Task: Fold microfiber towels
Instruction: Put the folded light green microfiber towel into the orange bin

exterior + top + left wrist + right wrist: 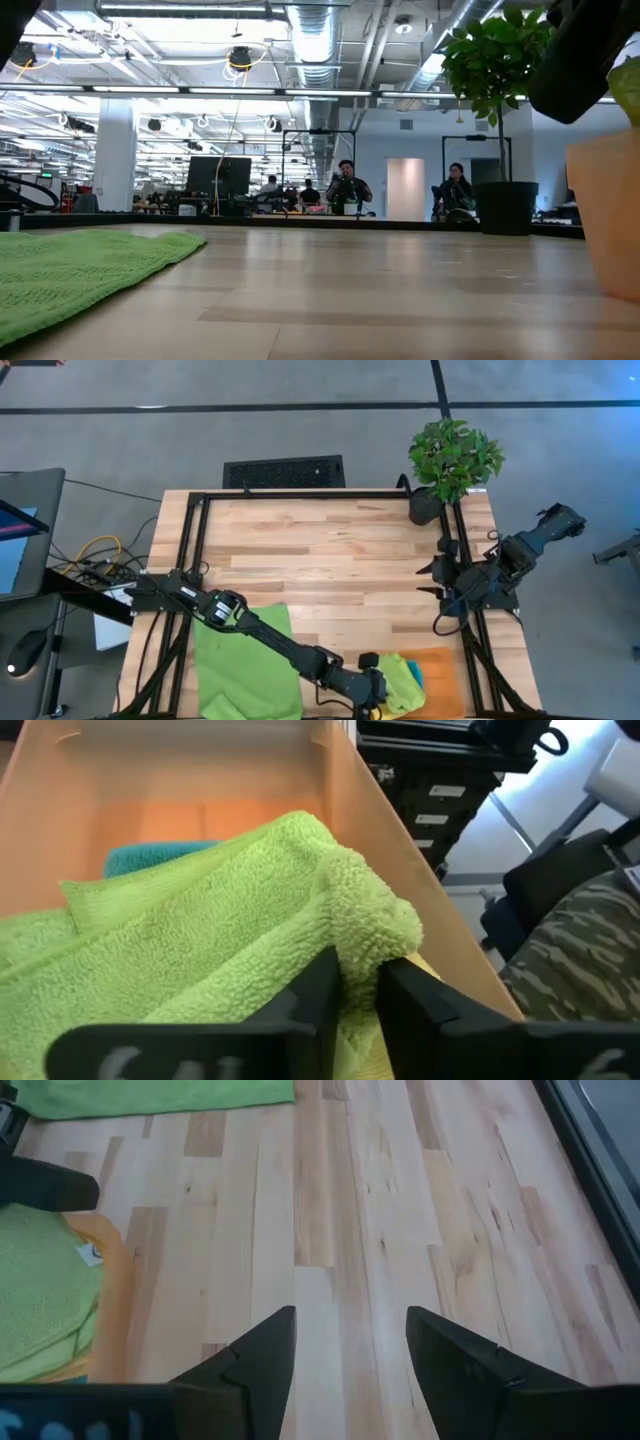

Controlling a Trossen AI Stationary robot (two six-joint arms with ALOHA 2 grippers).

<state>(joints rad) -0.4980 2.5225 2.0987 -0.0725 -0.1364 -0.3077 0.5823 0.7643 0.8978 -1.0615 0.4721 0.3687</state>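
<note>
A lime green microfiber towel (402,682) lies bunched in an orange bin (445,670) at the table's near right. It sits on top of a teal towel (150,855) and a yellow towel (383,712). My left gripper (360,970) reaches into the bin and is shut on the green towel. A second lime green towel (245,665) lies spread flat on the table at the near left. My right gripper (350,1315) hangs open above bare wood at the table's right side, with nothing between its fingers. My left gripper pinches a rounded, bunched fold of the lime green towel (372,935) between its two fingers. The fold is several layers thick. The fingers slant downward into the bin from the table's left. The rest of the towel rests slack on the other towels in the bin.
A potted plant (452,460) stands at the far right corner. A black frame (300,495) runs around the table's edges. The middle and far wood (320,550) is bare. People sit at desks in the room beyond (345,185).
</note>
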